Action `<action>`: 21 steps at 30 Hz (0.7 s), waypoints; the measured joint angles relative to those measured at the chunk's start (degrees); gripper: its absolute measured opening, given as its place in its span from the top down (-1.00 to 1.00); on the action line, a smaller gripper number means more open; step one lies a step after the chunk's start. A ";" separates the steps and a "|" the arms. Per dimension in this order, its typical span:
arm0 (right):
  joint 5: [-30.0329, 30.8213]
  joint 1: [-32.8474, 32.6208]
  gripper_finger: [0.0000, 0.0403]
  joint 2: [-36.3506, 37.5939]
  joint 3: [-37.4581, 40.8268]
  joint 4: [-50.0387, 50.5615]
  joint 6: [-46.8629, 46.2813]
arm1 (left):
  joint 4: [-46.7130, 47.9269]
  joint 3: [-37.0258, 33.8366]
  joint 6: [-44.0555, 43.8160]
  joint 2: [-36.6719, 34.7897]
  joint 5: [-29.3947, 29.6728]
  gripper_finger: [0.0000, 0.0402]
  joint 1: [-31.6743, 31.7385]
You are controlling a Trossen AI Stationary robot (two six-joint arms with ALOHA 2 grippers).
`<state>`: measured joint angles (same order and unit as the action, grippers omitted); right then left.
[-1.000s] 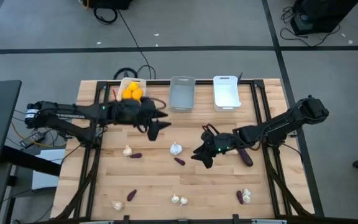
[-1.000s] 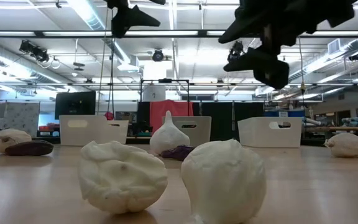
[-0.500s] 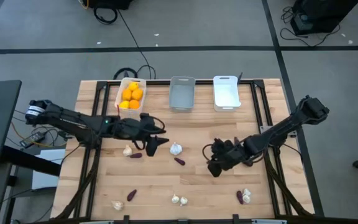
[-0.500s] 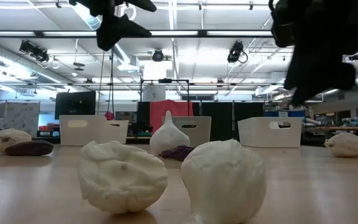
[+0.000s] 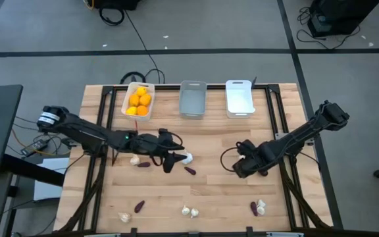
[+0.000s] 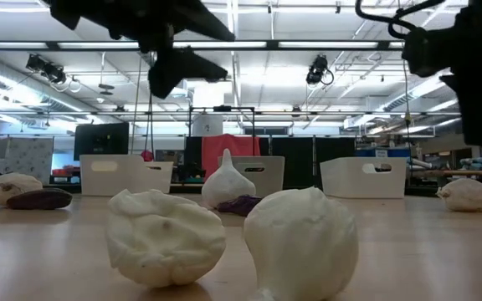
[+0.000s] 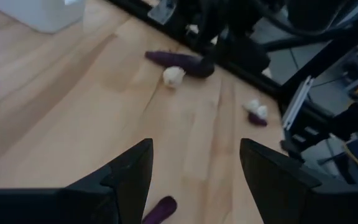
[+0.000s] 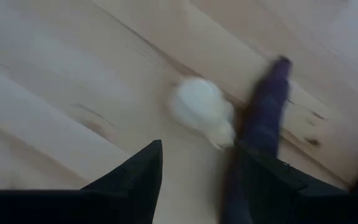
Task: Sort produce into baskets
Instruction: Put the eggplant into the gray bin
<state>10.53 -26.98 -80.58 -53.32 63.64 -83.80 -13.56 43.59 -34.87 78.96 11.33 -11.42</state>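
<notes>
Produce lies loose on the table: garlic bulbs point(image 5: 135, 158) point(image 5: 189, 211), purple pieces point(image 5: 143, 164) point(image 5: 139, 206), and oranges point(image 5: 139, 100) in the far-left white basket point(image 5: 151, 92). The grey basket point(image 5: 193, 108) and the second white basket point(image 5: 239, 108) stand to its right. My left gripper point(image 5: 173, 160) hangs open, well above the table's middle, beside a garlic bulb point(image 5: 187, 158); a purple piece point(image 7: 160, 210) lies ahead of its fingers. My right gripper point(image 5: 242, 164) points down, open, above a garlic bulb point(image 8: 201, 112) and a purple piece point(image 8: 266, 106). Neither holds anything.
Near the front edge lie a garlic bulb point(image 5: 124, 216) and a purple piece with garlic point(image 5: 257, 208). A single purple piece point(image 5: 190, 170) lies mid-table. Black frame rails point(image 5: 96, 164) point(image 5: 288, 178) run along both sides. Bare wood lies between the two grippers.
My left gripper has come away from the orange basket, sinking toward the near edge and the right, to the mid-table garlic. My right gripper has tipped from nearly level to pointing down and shifted toward the right edge, over a purple piece. No produce has moved.
</notes>
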 joint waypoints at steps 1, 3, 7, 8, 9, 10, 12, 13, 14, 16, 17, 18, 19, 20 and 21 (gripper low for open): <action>-0.82 0.00 -0.02 -0.02 0.00 1.35 -0.04 | -0.44 0.00 0.02 0.96 -0.01 -0.22 0.00; -2.79 0.17 -0.02 0.02 0.47 4.02 -0.07 | -0.22 0.00 0.01 2.37 -0.02 -0.22 0.00; -7.78 0.33 -0.02 -0.02 2.98 4.83 0.07 | -0.77 0.00 -0.93 4.18 -2.31 -0.22 0.04; -9.00 0.33 -0.02 -0.02 3.67 4.82 0.18 | -0.82 0.00 -1.31 4.32 -2.68 -0.22 0.04; -10.04 0.33 -0.02 -0.04 4.18 4.80 0.18 | -0.78 0.00 -1.38 4.33 -2.85 -0.22 0.04; -10.67 0.31 -0.02 -0.04 4.62 4.75 0.21 | -0.96 0.00 -1.38 4.33 -2.86 -0.22 0.04; -11.81 0.30 -0.02 -0.04 5.33 4.81 0.23 | -1.65 0.00 -1.37 4.33 -2.86 -0.22 0.14; -11.92 0.23 -0.02 -0.04 5.71 4.67 0.23 | -2.12 0.00 -1.22 4.33 -2.86 -0.22 0.15; -12.01 0.22 -0.02 -0.04 6.12 4.26 0.26 | -2.74 0.00 -0.88 4.33 -2.84 -0.22 0.15; -12.08 0.22 -0.02 -0.04 7.21 3.11 0.41 | -4.40 0.00 0.47 4.33 -2.83 -0.22 0.17; -12.42 0.22 -0.02 -0.04 7.98 2.30 0.62 | -4.95 0.00 1.40 4.33 -2.82 -0.22 0.17; -13.05 0.22 -0.02 -0.04 8.70 1.19 1.10 | -5.54 0.00 1.99 4.33 -2.82 -0.22 0.17; -13.53 0.22 -0.02 -0.04 9.57 -0.51 1.32 | -6.00 0.00 2.72 4.33 -2.77 -0.22 0.17; -13.58 0.22 -0.02 -0.04 10.35 -2.12 1.19 | -6.57 0.00 3.15 4.33 -2.62 -0.22 0.17; -13.41 0.09 -0.02 -0.04 11.07 -3.54 0.99 | -7.02 0.02 3.15 4.33 -2.58 -0.22 0.17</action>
<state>-2.88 -26.89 -80.62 -42.25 60.10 -82.80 -20.58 43.62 -31.72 83.29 8.75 -11.25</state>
